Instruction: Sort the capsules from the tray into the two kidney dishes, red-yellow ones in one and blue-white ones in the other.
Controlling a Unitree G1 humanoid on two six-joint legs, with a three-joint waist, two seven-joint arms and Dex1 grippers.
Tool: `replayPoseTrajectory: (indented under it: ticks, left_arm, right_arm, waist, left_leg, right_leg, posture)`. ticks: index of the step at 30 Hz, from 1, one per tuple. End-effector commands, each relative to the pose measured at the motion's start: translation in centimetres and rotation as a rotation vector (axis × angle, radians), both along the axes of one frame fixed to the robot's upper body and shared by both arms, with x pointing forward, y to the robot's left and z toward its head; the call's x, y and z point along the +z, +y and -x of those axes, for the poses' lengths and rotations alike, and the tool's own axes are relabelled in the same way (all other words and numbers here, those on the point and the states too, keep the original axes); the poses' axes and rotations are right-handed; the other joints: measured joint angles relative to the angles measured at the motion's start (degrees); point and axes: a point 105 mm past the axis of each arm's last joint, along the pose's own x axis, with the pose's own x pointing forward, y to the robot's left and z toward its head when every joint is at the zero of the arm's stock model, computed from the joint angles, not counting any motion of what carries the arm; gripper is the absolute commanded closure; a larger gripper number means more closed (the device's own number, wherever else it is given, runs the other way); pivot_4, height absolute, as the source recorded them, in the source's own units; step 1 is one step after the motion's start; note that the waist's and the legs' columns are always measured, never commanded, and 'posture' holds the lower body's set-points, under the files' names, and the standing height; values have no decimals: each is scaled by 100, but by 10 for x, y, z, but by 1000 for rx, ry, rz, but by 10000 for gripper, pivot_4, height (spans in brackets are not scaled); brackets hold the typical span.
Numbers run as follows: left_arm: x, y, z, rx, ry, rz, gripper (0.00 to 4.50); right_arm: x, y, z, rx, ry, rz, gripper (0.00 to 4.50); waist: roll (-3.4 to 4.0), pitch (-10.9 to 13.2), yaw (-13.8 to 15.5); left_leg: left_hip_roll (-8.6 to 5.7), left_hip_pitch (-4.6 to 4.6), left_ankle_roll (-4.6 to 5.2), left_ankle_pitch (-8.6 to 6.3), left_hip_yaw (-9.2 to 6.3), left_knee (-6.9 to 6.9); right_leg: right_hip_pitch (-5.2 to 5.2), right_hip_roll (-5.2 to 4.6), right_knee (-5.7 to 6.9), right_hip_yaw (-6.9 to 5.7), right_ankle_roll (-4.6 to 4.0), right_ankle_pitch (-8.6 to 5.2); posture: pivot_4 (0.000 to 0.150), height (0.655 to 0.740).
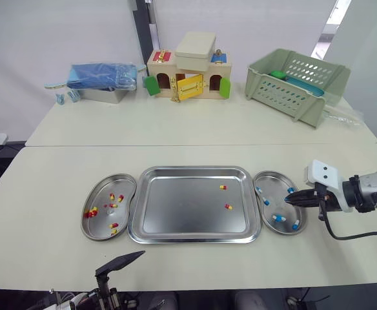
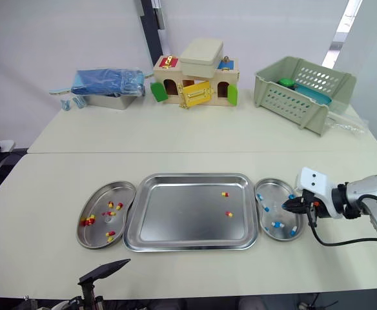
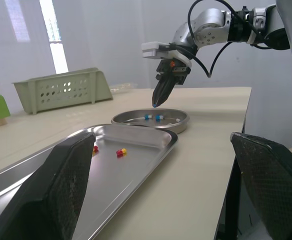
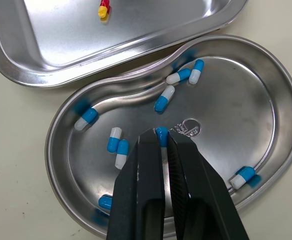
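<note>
tray (image 1: 182, 206) open overhead | at back: basket (image 1: 292, 84), toy house (image 1: 188, 71)

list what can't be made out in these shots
- The capsule in the right gripper: right wrist view, its fingers cover all but a blue tip.
- The red-yellow capsules in the left kidney dish: both eye views, too small and bunched to count.
- What lies in the green basket: both eye views, its walls hide most of it.
</note>
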Motion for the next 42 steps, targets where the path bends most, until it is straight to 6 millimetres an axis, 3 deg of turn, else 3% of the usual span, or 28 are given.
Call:
replayPoseTrajectory:
  ticks: [1,16,17,24,28,31,35,38,42]
  left_arm:
    - [0,1,3,12,-23,0,0]
    - [-9,6,5,26,-24,-4,0]
    - [-10,6,5,26,-24,-5,0]
    - [-10,7,6,33,-23,-7,0]
    - [-11,8,6,42,-16,-8,0]
    - [-8,11,-2,90,-11,-19,0]
    - [6,18,-23,191,25,-10,0]
    - [35,32,-52,319,128,31,0]
    - [50,51,-66,396,266,-24,0]
  right_arm:
    - [10,2,-4,19,-45,9,44901]
    - [8,0,-4,29,-36,15,44901]
    - [8,0,-4,30,-34,15,38503]
    - [8,0,-2,29,-26,5,20934]
    - [9,-1,-1,26,-24,-5,8521]
    - [12,-4,1,15,-20,-47,578]
    - [17,-12,9,11,-7,-119,578]
    - [26,-29,15,-25,-20,-222,578]
    - [25,-48,23,-63,-14,-259,578]
  waist:
    - [0,0,1]
    - [0,0,9]
    - [0,0,9]
    - [0,0,10]
    - [0,0,10]
    - [0,0,14]
    - [-5,2,55]
    - [-18,10,98]
    - [-16,9,78]
  left_leg:
    - [0,0,0,0,0,0]
    - [0,0,0,0,0,0]
    - [0,0,0,0,0,0]
    - [0,0,0,0,0,0]
    - [0,0,0,0,0,0]
    - [0,0,0,0,0,0]
    - [0,0,0,0,-1,1]
    - [1,0,0,0,-9,3]
    - [1,5,0,0,-12,2]
  right_leg:
    - [0,0,0,0,0,0]
    - [0,0,-1,0,0,0]
    - [0,-1,-1,0,0,0]
    - [0,0,-1,0,0,0]
    - [0,-1,-1,0,0,0]
    - [0,0,-1,0,0,0]
    - [4,-1,-1,-1,0,0]
    - [8,-1,1,-10,1,0]
    - [15,-2,-1,-13,1,0]
  posture:
    - [1500,7400]
    - [1500,7400]
    - [1500,7400]
    - [1500,7400]
    - [1500,7400]
    - [1500,7400]
    - [1500,7400]
    - [1500,7400]
    - [1500,7400]
